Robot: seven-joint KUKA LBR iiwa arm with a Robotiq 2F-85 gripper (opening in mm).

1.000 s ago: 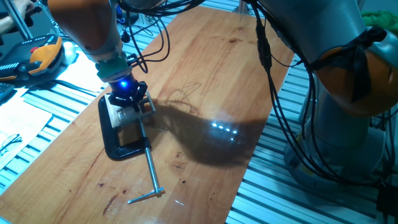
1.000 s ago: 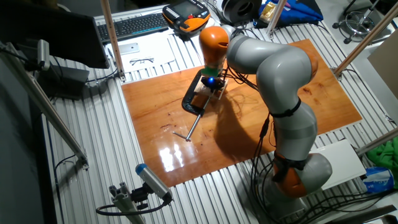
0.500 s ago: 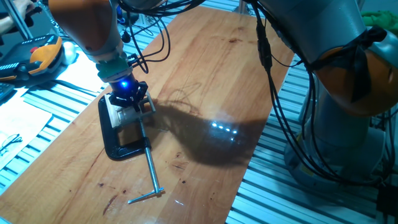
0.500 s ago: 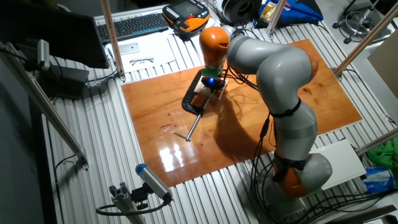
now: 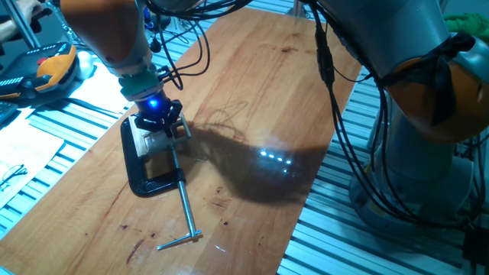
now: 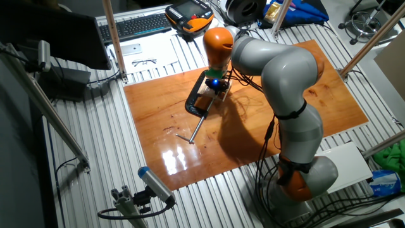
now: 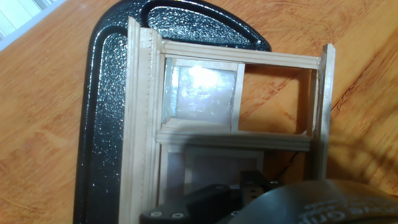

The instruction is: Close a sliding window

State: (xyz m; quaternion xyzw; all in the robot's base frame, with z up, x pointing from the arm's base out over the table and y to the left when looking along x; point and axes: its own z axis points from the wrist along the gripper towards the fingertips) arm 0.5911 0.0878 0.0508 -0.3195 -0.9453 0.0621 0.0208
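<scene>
The sliding window [image 7: 230, 140] is a small light beige wooden frame lying flat on the wooden table, on the body of a black C-clamp [image 7: 106, 112]. In the hand view one pale pane [image 7: 202, 93] sits at the upper left with an open gap to its right, and a second pane lies lower. My gripper [image 5: 158, 126] is down on the window [image 5: 145, 139], its blue light on. It also shows in the other fixed view [image 6: 216, 87]. Only black parts of the hand [image 7: 211, 202] show at the bottom of the hand view, so the finger gap is hidden.
The clamp's long metal screw [image 5: 183, 206] runs toward the table's near edge. An orange teach pendant [image 5: 53, 65] and papers lie off the table's left side. Cables hang over the far table. A keyboard [image 6: 136, 25] lies behind the table. The arm's base [image 6: 304, 171] stands at the right.
</scene>
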